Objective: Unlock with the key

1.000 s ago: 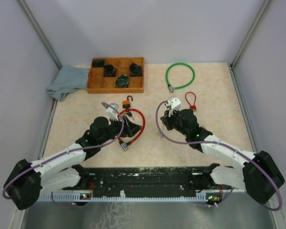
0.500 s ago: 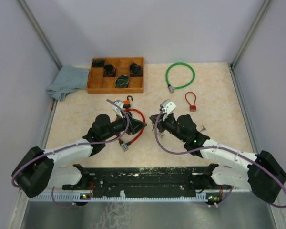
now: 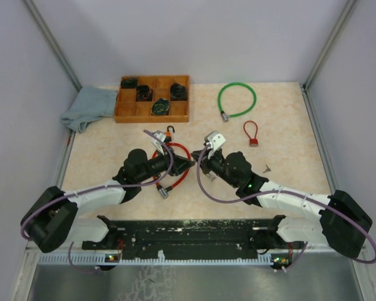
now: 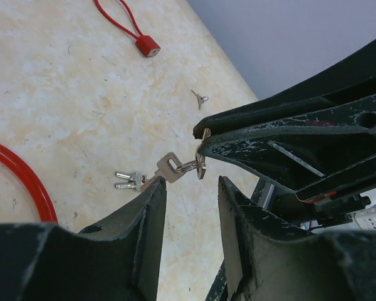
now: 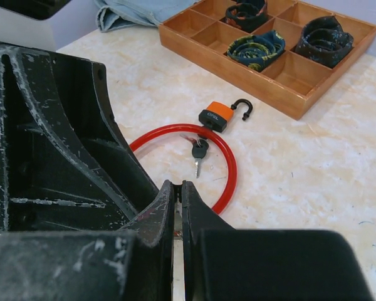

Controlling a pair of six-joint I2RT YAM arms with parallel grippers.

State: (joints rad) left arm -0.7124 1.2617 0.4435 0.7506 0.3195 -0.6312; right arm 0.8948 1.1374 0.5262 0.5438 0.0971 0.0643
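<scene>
Right pincer (image 4: 199,143) is clamped on a key bunch (image 4: 172,168) at centre of the left wrist view. The keys dangle off its tips above the surface (image 4: 62,94). Left pincer (image 4: 190,187) is narrowly parted with nothing between, just below the bunch. Orange padlock (image 5: 214,116) lies mid-frame in the right wrist view, shackle unhooked, touching the red cable loop (image 5: 229,169), with a black-headed key (image 5: 199,150) at its base. A loose small key (image 4: 199,98) sits upper centre (left wrist view). Wooden tray (image 5: 238,78) is at upper right.

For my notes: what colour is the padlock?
The padlock is orange, clearest in the right wrist view.
</scene>
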